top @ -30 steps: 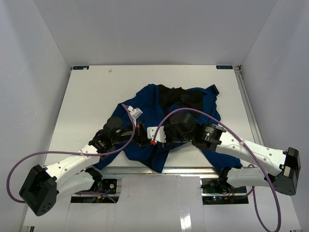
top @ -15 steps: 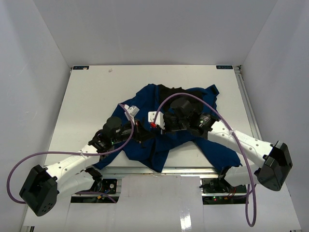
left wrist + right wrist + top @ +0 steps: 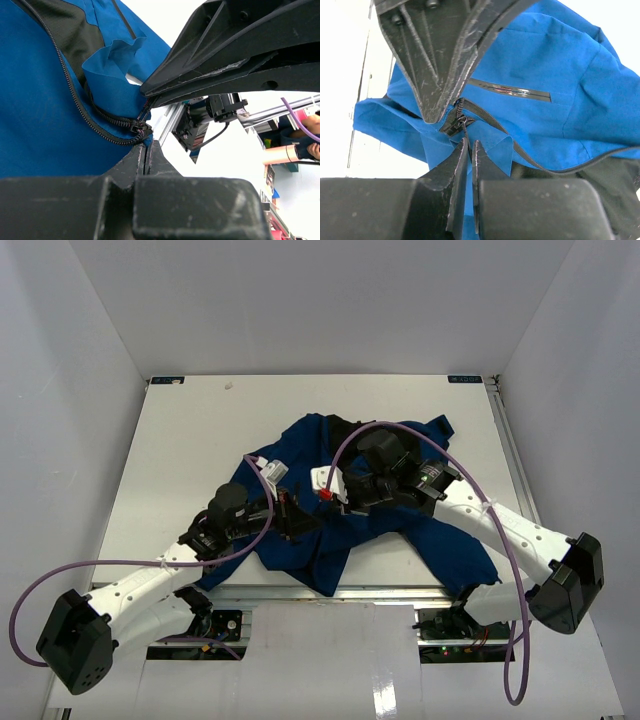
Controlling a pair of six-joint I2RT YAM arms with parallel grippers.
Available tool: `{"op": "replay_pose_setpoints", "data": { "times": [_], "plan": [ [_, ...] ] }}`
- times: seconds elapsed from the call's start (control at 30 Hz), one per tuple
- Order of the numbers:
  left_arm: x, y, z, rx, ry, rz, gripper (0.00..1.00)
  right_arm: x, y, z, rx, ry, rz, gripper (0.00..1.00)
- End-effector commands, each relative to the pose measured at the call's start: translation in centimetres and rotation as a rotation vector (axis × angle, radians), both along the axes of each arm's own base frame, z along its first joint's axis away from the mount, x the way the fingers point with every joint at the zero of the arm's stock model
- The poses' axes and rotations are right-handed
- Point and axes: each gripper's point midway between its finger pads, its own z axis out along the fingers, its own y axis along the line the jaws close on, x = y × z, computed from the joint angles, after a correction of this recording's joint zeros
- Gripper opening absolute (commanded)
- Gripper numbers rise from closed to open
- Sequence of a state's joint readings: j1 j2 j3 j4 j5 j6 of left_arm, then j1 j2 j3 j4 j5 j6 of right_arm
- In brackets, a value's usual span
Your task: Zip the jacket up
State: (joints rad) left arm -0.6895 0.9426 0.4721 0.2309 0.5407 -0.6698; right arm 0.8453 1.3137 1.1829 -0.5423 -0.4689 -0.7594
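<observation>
At the near edge of the flat white table point(image 3: 180, 450), a metal rail point(image 3: 265, 592) runs across, and the hem of the royal-blue fabric jacket point(image 3: 310, 445) reaches it. The jacket lies crumpled around the middle of the table. Its long axis runs from near to far, hem toward the arm bases and collar toward the far side, front facing up. A fold of blue cloth spreads toward the near right, under the right arm.

Just beyond the hem the two arms meet over the garment, tip to tip. The left gripper point(image 3: 146, 150) has its jaws pressed together on the blue cloth at the bottom end of the black toothed zipper point(image 3: 70, 85). The right gripper point(image 3: 468, 144) is pinched on the zipper's slider, just beside the left fingertips point(image 3: 435, 100). Both arms and their looping purple cables point(image 3: 100, 565) hide the lower front of the jacket from above.

Further on, a glossy black pocket zip point(image 3: 510, 91) crosses the blue front. The black inner lining point(image 3: 350, 435) shows at the open collar, with bare table behind.
</observation>
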Motion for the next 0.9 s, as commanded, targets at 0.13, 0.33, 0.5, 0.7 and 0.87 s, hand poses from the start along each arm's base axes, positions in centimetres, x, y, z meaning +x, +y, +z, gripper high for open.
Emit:
{"op": "replay_pose_setpoints", "data": {
  "times": [0.13,0.33,0.5,0.7,0.87],
  "plan": [
    [-6.9,-0.7,0.5,-0.013,0.078,-0.338,0.00,6.3,1.9,8.1,0.086,-0.456,0.035,0.08],
    [-7.1,-0.6,0.7,0.000,0.072,-0.348,0.00,7.0,1.7,6.3,-0.026,-0.468,0.094,0.08],
    [-7.1,-0.5,0.7,0.022,0.073,-0.350,0.00,7.0,2.3,7.0,-0.009,-0.444,0.125,0.08],
    [-7.4,-0.2,0.9,0.023,0.059,-0.354,0.00,9.1,1.6,5.9,-0.053,-0.463,0.064,0.08],
    [-7.4,-0.2,1.3,0.025,0.044,-0.356,0.00,11.5,1.6,6.2,-0.025,-0.510,-0.015,0.08]
  ]
}}
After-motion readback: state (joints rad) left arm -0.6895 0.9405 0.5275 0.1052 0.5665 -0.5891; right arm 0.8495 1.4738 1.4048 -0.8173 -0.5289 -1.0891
